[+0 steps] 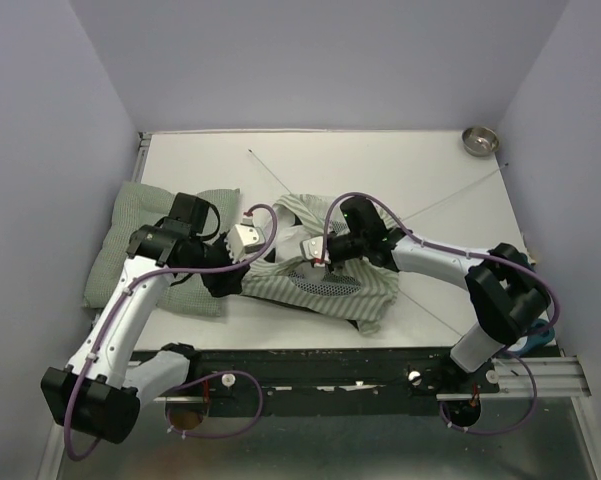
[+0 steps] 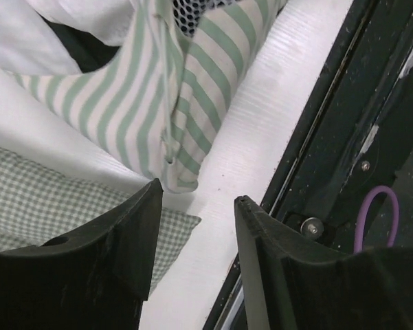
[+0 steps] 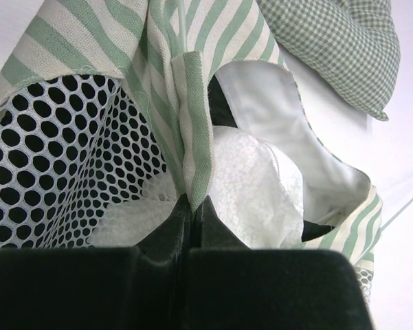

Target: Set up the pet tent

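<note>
The pet tent lies collapsed on the counter, just beside the checked cushion. The right fingers are pinched together on a striped seam by the tent's mesh. The left fingers stand apart over its near corner, holding nothing.

I find nothing I can read in any of my three views: no lettering, label, brand mark or number. The pet tent shows me only green-and-white stripes and mesh, and the cushion only its green check.
</note>
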`<action>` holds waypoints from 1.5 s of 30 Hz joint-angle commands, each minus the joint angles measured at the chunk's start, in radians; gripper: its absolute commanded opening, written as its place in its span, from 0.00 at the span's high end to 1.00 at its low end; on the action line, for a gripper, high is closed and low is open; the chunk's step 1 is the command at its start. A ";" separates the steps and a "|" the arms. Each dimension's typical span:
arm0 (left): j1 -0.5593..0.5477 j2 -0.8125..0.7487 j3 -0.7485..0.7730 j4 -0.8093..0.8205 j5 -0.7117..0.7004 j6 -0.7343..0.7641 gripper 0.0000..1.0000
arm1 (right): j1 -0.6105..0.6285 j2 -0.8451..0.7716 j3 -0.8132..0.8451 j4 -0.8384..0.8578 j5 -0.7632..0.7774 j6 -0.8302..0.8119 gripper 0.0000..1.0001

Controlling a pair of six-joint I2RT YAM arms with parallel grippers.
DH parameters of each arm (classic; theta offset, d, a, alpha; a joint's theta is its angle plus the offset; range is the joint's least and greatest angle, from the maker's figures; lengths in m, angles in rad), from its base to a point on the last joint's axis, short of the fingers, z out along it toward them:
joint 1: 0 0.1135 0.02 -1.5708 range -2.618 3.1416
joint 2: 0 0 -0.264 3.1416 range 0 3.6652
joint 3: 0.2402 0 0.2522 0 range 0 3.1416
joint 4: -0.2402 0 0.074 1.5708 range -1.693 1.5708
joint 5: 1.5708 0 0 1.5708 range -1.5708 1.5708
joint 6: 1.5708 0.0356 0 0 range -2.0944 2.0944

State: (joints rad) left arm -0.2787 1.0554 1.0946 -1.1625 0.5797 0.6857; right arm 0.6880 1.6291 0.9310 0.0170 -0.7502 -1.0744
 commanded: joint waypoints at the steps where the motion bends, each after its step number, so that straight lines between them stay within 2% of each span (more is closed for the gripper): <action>1: 0.004 0.014 -0.088 -0.008 0.002 0.046 0.43 | -0.002 0.026 0.042 -0.015 0.038 -0.001 0.99; 5: 0.006 0.026 -0.105 0.084 -0.004 -0.008 0.55 | -0.004 0.025 0.039 -0.051 0.040 -0.024 0.99; 10: 0.015 -0.021 -0.116 0.129 0.016 0.011 0.61 | -0.002 0.020 0.028 -0.068 0.049 -0.044 0.99; 14: 0.018 -0.052 -0.153 0.167 0.020 0.009 0.63 | -0.004 0.014 0.017 -0.069 0.048 -0.058 0.99; 25: 0.018 -0.015 -0.185 0.257 0.016 -0.052 0.60 | -0.002 0.009 0.014 -0.071 0.038 -0.042 0.99; 31: 0.018 0.020 -0.174 0.258 0.037 -0.046 0.77 | -0.004 0.014 0.019 -0.058 0.041 -0.027 0.99; 34: 0.018 0.040 -0.171 0.227 0.043 -0.022 0.81 | -0.002 0.014 0.016 -0.048 0.041 -0.016 0.99; 38: 0.018 0.044 -0.174 0.213 0.072 -0.018 1.00 | -0.001 0.012 0.006 -0.028 0.043 -0.002 0.99; 45: -0.049 0.135 -0.130 0.261 0.123 -0.175 1.00 | 0.027 0.011 -0.030 0.066 0.074 0.005 0.99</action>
State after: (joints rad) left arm -0.2787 1.1393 0.9268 -0.9443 0.6140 0.6064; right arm 0.6971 1.6379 0.9314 0.0032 -0.7109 -1.0988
